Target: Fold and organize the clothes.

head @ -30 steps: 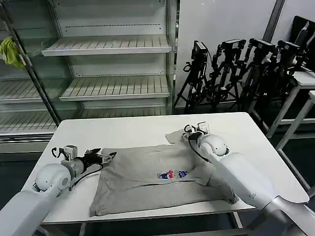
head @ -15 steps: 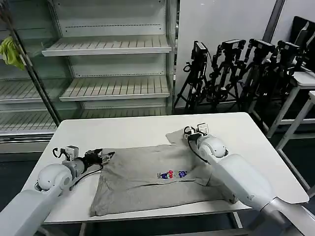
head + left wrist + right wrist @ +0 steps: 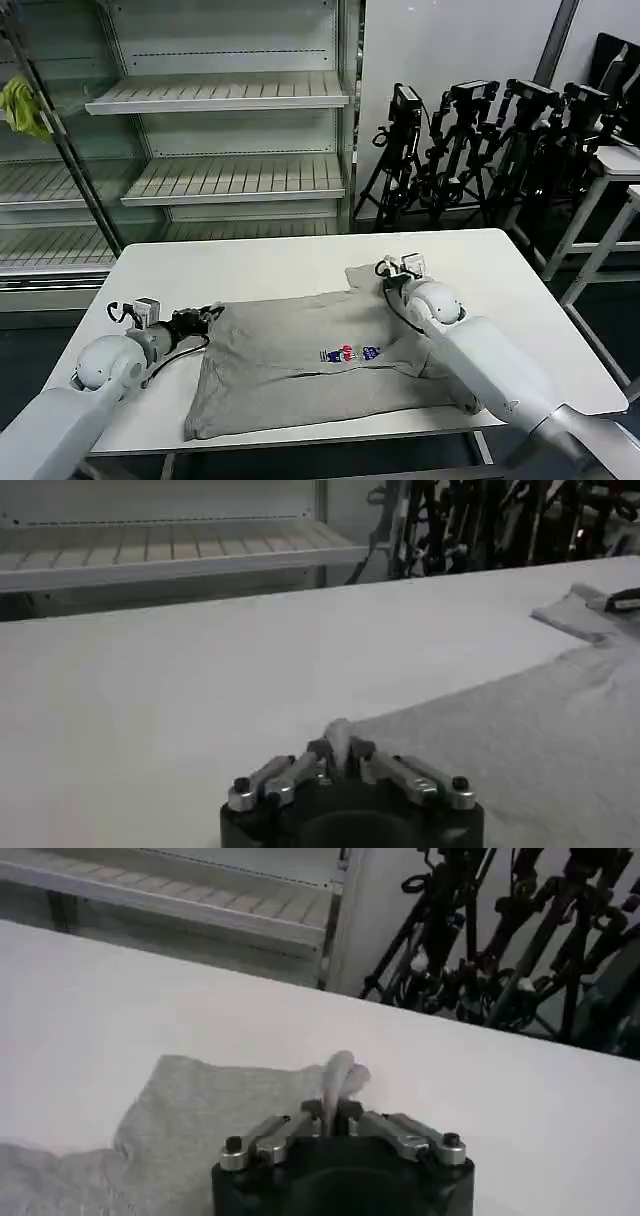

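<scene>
From the head camera I see a small yellow-green rag hanging at the far left of the empty metal shelving unit. On the white rectangular table, my left gripper sits low at the left edge of the light grey short-sleeved cotton T-shirt; its wrist camera shows the jaws closed on a pinched fold of the shirt's corner. The T-shirt lies flat across the near middle of the table, its small multicolour chest print facing up. My right gripper is at the shirt's far right sleeve; its wrist camera shows the jaws closed on a raised tuck of grey fabric. Behind the table to the right stands a cluster of black camera tripods.
</scene>
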Motion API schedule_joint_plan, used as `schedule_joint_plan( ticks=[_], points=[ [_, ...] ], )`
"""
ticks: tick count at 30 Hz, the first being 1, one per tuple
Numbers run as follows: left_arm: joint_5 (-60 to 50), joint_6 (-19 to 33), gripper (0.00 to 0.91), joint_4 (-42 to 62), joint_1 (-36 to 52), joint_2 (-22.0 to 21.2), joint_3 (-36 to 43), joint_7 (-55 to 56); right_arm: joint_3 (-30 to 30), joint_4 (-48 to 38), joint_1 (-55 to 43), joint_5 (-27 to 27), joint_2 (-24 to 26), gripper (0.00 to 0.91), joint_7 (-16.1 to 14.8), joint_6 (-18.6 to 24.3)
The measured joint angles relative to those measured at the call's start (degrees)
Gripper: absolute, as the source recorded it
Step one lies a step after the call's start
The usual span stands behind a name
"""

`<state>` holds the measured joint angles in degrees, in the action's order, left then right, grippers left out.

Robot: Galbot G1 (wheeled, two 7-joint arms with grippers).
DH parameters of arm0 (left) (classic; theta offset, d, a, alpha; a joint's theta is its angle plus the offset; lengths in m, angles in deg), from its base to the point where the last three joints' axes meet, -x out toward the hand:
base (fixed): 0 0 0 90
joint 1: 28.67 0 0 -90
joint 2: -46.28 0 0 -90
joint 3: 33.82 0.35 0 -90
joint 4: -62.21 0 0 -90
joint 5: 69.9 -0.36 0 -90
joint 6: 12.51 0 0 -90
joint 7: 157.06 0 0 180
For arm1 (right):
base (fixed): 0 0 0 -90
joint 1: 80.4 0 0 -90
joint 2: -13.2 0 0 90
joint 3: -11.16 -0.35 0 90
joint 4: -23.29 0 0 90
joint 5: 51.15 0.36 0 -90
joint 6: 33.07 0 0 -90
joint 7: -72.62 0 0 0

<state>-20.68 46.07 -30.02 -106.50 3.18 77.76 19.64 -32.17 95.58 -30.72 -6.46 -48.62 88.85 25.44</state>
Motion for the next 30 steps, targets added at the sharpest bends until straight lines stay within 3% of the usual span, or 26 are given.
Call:
schedule_joint_plan(
  ticks=[18, 30],
  points=[
    [0.07, 1.16, 0.101, -3.75, -2.97, 0.29, -2.73, -0.09, -1.36, 4.18, 1.48, -0.43, 1.93, 0.000, 0.11, 1.02],
    [1.15, 1.46, 0.091, -9.56, -6.51, 1.50, -7.04, 0.17, -5.04, 13.26, 3.82, 2.29, 5.20, 0.000, 1.92, 0.47]
  ],
)
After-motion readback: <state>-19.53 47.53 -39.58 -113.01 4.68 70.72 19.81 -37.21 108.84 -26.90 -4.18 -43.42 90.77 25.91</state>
